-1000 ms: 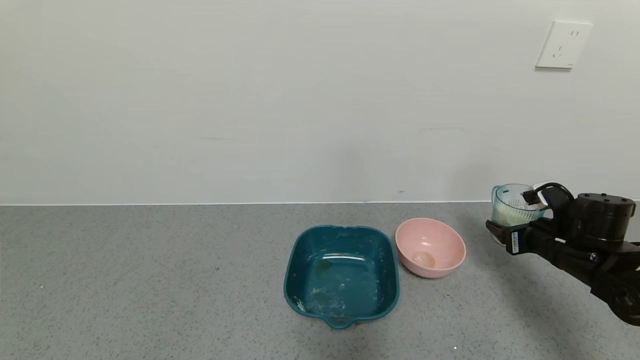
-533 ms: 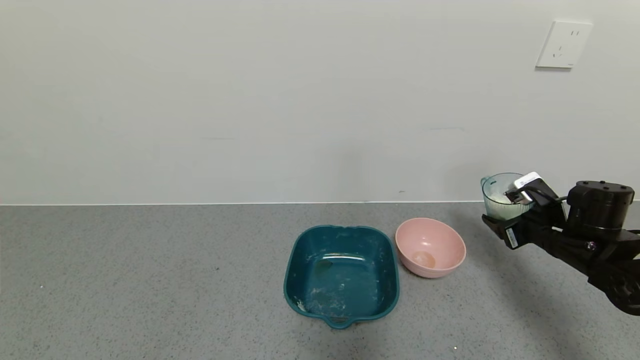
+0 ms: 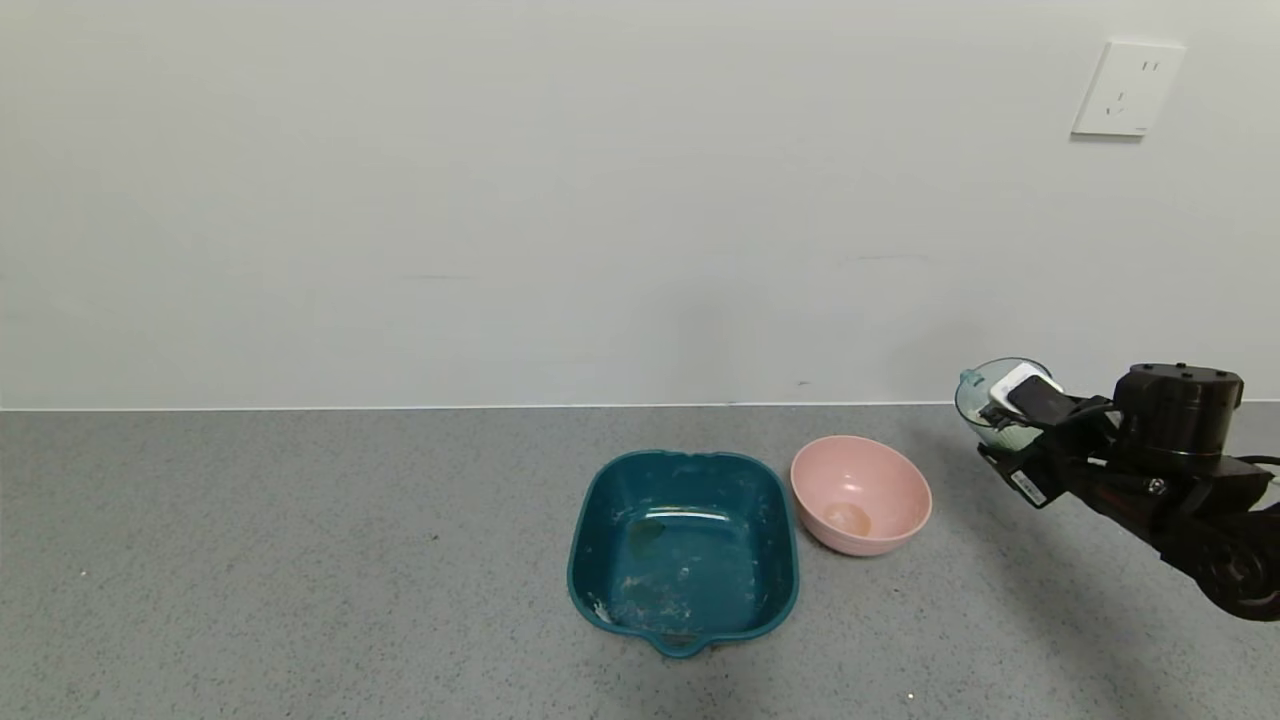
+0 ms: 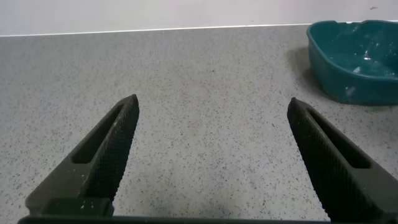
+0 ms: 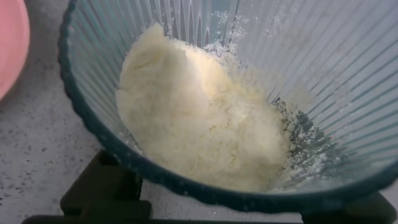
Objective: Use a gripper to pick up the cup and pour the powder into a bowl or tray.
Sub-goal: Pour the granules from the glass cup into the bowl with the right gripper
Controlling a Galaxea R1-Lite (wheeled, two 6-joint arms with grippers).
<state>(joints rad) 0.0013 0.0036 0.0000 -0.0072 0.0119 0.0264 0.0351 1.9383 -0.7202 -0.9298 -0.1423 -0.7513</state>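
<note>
My right gripper (image 3: 1012, 440) is shut on the ribbed translucent blue-green cup (image 3: 985, 400) and holds it in the air, tilted, to the right of the pink bowl (image 3: 860, 494). In the right wrist view the cup (image 5: 323, 68) fills the frame, with white grainy powder (image 5: 199, 124) heaped inside against its lower wall; an edge of the pink bowl (image 5: 9, 43) shows beside it. My left gripper (image 4: 211, 143) is open and empty above bare countertop; it does not show in the head view.
A dark teal square tray (image 3: 684, 548) stands just left of the pink bowl and also shows in the left wrist view (image 4: 357, 59). The grey speckled countertop (image 3: 300, 560) runs back to a white wall with a socket (image 3: 1127, 88).
My right gripper has tilted the cup. Bowl and tray have not moved.
</note>
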